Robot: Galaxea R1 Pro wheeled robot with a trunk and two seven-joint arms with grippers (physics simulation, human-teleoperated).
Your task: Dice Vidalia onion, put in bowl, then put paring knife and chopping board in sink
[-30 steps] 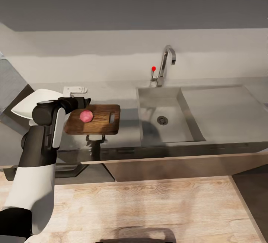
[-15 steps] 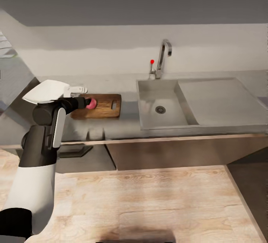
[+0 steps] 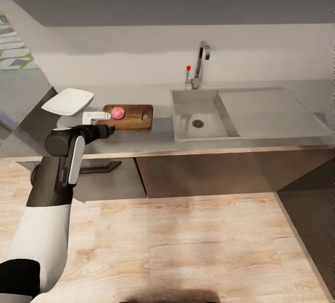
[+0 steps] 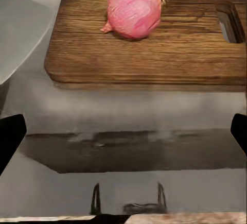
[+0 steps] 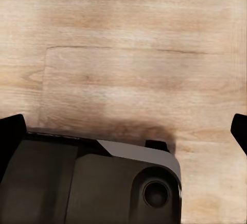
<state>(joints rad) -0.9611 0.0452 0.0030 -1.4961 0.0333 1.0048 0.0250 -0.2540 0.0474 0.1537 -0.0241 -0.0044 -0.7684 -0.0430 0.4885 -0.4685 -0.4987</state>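
The left tool (image 3: pixel 109 131) hangs empty with its fingers spread wide, level with the front edge of the desk (image 3: pixel 153 138) and apart from the chopping board (image 4: pixel 149 54). The Vidalia onion (image 4: pixel 134 9) sits whole on the board, clear of the sink (image 3: pixel 200 119). Being round and unheld, it could roll off if the board is nudged. The right tool is also spread, its finger tips (image 5: pixel 11 131) over the wooden floor (image 5: pixel 128 54). A white object (image 3: pixel 93 117) between the bowl (image 3: pixel 68 102) and the board is too blurred to identify, and I cannot pick out the paring knife.
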